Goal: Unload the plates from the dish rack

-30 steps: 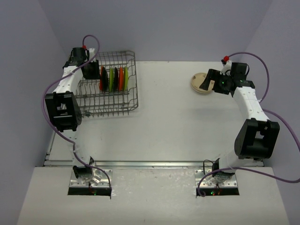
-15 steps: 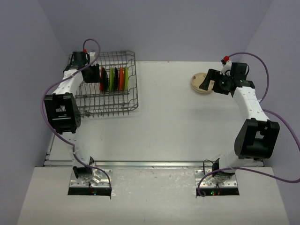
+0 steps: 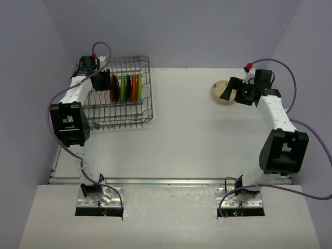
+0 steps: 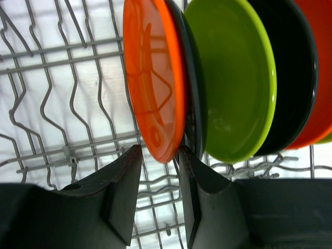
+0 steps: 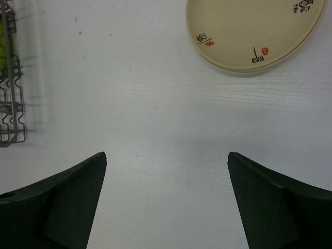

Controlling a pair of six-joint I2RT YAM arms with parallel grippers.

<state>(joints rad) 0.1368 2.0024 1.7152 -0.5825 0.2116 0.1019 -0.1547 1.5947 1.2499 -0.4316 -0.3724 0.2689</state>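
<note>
Pinching the orange plate (image 4: 153,78), the left fingers (image 4: 129,171) risk dragging its black neighbour (image 4: 193,104) at three o'clock — right fingers (image 5: 67,207) spread.

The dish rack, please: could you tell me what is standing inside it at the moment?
Inside the dish rack stand upright plates: orange, black, lime green, black, then orange, with a lime edge behind. The left gripper straddles the first orange plate. Any further plates are covered.

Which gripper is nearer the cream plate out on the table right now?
Right. The right gripper hangs open just above the cream plate, its fingers clear of it. The left gripper is across the table in the dish rack, straddling the orange plate.
</note>
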